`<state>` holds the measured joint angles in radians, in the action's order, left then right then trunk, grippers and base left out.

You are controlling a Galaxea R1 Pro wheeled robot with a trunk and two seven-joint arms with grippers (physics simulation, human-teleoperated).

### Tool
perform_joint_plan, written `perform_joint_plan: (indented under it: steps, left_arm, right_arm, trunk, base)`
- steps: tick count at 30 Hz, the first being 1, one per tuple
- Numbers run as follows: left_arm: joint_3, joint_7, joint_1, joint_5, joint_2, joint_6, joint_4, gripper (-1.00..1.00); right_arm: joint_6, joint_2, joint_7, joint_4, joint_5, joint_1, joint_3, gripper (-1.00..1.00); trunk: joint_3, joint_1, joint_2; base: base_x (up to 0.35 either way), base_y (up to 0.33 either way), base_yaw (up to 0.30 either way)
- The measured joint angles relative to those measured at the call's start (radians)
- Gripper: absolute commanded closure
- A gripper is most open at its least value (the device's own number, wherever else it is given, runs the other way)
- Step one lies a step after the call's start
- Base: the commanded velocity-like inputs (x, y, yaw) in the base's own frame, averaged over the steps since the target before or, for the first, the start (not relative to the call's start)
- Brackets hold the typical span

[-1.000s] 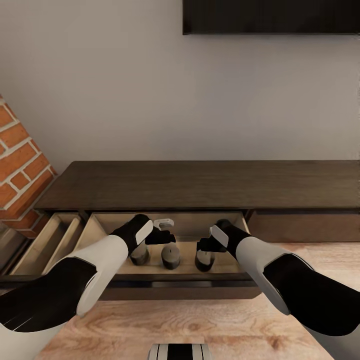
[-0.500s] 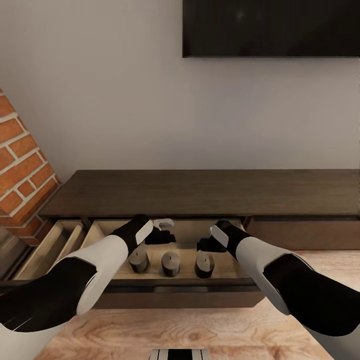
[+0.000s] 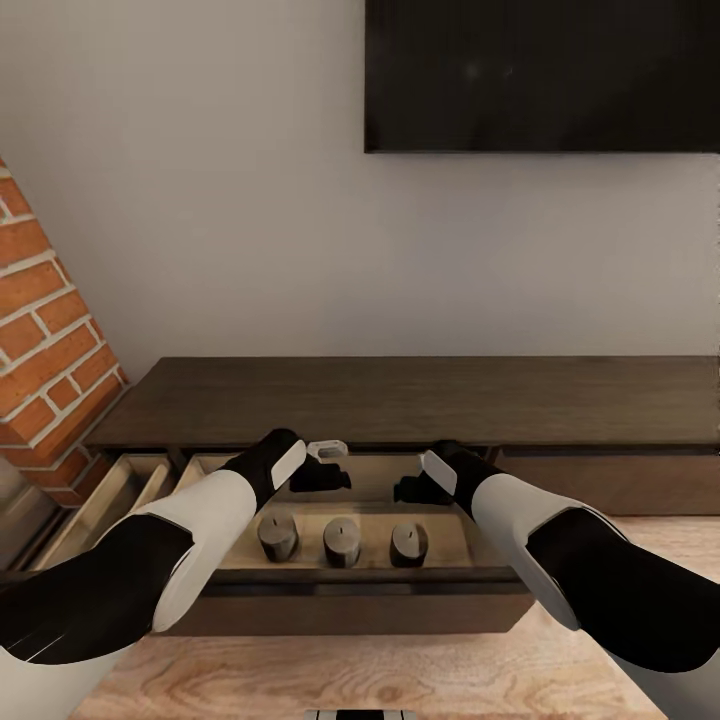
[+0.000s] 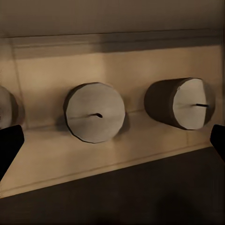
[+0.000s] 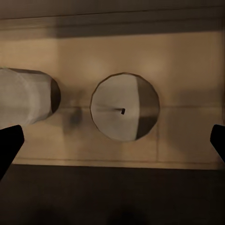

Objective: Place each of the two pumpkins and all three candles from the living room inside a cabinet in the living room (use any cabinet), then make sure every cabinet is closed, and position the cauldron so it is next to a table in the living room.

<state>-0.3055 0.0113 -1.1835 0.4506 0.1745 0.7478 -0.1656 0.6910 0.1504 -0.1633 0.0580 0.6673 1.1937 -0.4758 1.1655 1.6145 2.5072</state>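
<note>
Three stubby grey candles [image 3: 278,537] [image 3: 342,541] [image 3: 408,543] stand upright in a row in the open pale-lined drawer of the long dark-brown cabinet [image 3: 420,398]. My left gripper [image 3: 333,465] hovers open above and behind the left two, and the left wrist view looks down on two candle tops [image 4: 95,112] [image 4: 185,103]. My right gripper [image 3: 408,489] hangs open above the right candle [image 5: 124,106], with its neighbour [image 5: 26,96] beside it. Neither gripper holds anything.
A second drawer [image 3: 110,490] stands open to the left of the candle drawer. A brick fireplace [image 3: 45,340] rises at the left, close to my left arm. A dark screen [image 3: 540,75] hangs on the wall above the cabinet. Wood plank floor [image 3: 300,680] lies in front.
The camera has risen, so the cabinet and drawer slid down the picture and more of the screen shows. Both grippers came up off the candles, which stay standing in the drawer.
</note>
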Motion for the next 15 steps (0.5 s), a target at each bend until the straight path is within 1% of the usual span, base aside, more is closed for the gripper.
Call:
perform_joint_plan:
  steps: [7, 15]
  left_arm:
    - [0.0, 0.0, 0.0, 0.0, 0.0, 0.005, -0.001, -1.0]
    - [0.0, 0.0, 0.0, 0.0, 0.0, 0.006, -0.001, -1.0]
  right_arm:
    - [0.0, 0.0, 0.0, 0.0, 0.0, 0.0, 0.0, -1.0]
    - [0.0, 0.0, 0.0, 0.0, 0.0, 0.0, 0.0, -1.0]
  trunk:
    - [-0.027, -0.003, -0.002]
    - [-0.067, -0.007, -0.003]
  base:
    - [0.0, 0.0, 0.0]
    - [0.0, 0.0, 0.0]
